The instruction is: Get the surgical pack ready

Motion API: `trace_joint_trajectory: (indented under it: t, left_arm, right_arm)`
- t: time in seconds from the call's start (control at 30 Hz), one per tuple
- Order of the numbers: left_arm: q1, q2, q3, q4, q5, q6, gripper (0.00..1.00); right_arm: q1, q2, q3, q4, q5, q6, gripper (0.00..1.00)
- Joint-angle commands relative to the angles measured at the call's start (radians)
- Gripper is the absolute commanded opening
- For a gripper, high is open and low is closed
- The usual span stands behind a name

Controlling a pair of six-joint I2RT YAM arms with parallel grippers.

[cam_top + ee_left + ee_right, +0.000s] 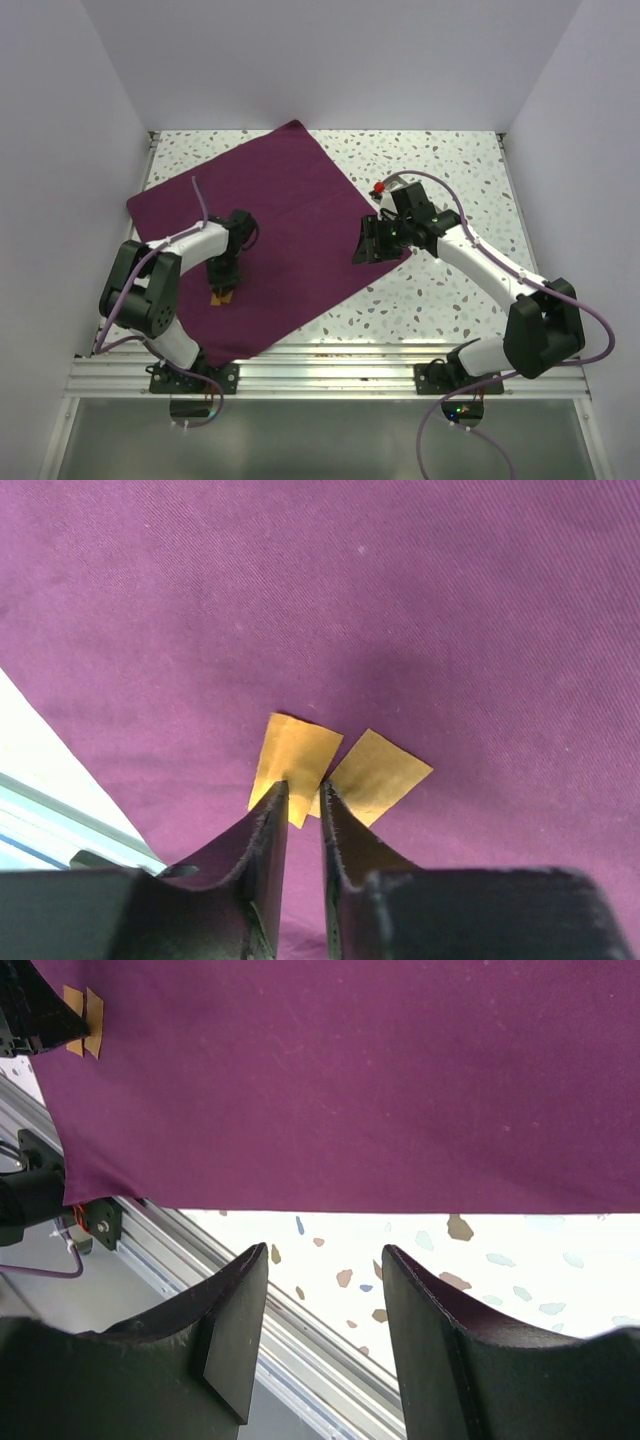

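Note:
The surgical pack is a deep purple cloth spread flat as a large square, one corner pointing to the back. It fills the left wrist view and the upper right wrist view. Two small tan paper tags lie overlapping on it near its front left. My left gripper points down at them, its jaws a narrow gap apart with the tips on the tags. My right gripper is open and empty at the cloth's right corner, over the cloth just inside its edge.
The speckled tabletop lies bare to the right of and behind the cloth. An aluminium rail runs along the near edge, and it also shows in the right wrist view. White walls close in the left, back and right sides.

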Motion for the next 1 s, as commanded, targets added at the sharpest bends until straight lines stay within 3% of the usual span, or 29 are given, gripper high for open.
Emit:
trace_joint_trajectory:
  t: [0.0,0.27,0.43,0.97]
  left_arm:
    - [0.029,0.009,-0.017,0.075,0.009,0.021,0.19]
    - [0.059,0.026,-0.026,0.119,0.046,0.05,0.12]
    - [0.06,0.01,-0.004,0.102,0.05,0.053,0.0]
    - [0.059,-0.24,0.084,-0.023,0.237,0.034,0.0]
  right_arm:
    - [-0.001,-0.027,0.0,0.028,-0.023,-0.017,0.53]
    - [0.001,-0.029,-0.002,0.03,-0.026,-0.017,0.52]
    - [0.001,-0.027,-0.003,0.031,-0.029,-0.015,0.52]
    - [0.013,0.075,0.014,0.134,-0.176,0.038,0.47]
